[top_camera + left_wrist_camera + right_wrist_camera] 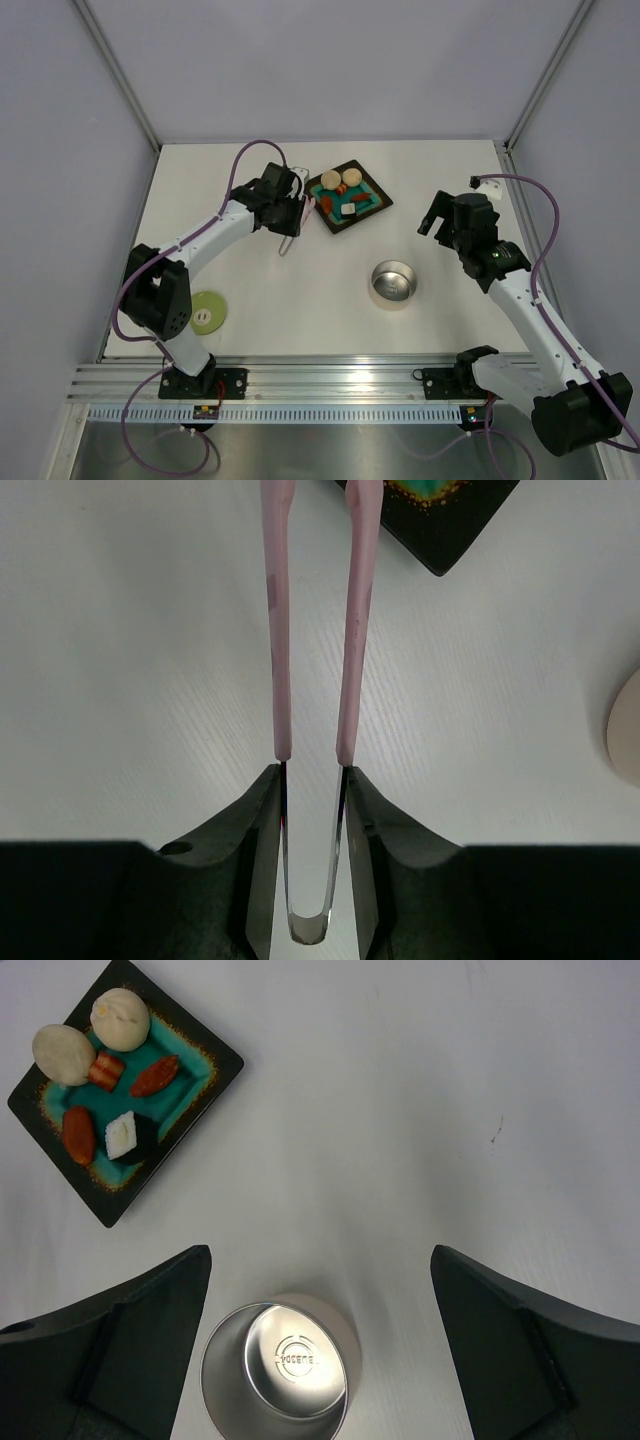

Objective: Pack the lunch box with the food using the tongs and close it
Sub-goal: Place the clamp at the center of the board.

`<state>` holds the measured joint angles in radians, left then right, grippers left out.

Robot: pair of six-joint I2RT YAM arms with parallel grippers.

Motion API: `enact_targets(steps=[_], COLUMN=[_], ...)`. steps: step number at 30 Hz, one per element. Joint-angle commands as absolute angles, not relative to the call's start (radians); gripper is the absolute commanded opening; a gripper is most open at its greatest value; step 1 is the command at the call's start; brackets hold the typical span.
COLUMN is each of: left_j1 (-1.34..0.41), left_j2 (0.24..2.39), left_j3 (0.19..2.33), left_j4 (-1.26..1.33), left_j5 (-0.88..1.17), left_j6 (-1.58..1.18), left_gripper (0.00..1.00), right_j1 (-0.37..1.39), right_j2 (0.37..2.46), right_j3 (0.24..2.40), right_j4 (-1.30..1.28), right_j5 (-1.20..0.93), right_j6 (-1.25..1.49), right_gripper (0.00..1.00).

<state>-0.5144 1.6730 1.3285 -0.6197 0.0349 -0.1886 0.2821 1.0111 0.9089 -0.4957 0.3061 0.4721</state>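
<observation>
Pale green disc lid [208,313] is lying far left, well apart from everything else. Left gripper [312,780] is pinching the slim pink-armed tongs [345,630] at their steel spring end, tips pointing toward the square dark-rimmed teal tray [112,1200]. All the small toy food pieces [120,1135] are sitting on that tray (none packed). Round shiny steel tin [393,282] is standing empty and uncovered. Right gripper [320,1255] is hovering off to the right of it, jaws spread wide, holding nothing. Packing and closing are both outstanding.

Left arm [215,237] and right arm [535,315] show white, seemingly plastic shells, black joints [160,300], purple cables [236,172].
</observation>
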Motion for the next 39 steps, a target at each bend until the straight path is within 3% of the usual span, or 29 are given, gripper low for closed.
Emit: enact_targets(steps=[1,18,39], left_j1=[-0.519,-0.520,-0.522], left_j2=[1.677,1.683,1.637], left_j3=[1.364,1.293,1.190], left_j4=[-0.591,-0.614,-0.548], left_j5=[0.064,0.029,0.040], left_j6=[-0.190,-0.183,-0.213], left_gripper=[0.31,0.35,0.49], right_j1=[0.279,0.279,0.279], right_j2=[1.012,1.022,1.017], right_j3=[0.923,0.923,0.917], right_j4=[-0.489,-0.489,-0.491], right_j5=[0.341,0.330,0.322], right_j6=[0.482,0.486,0.495], right_gripper=[0.99,1.00,0.99])
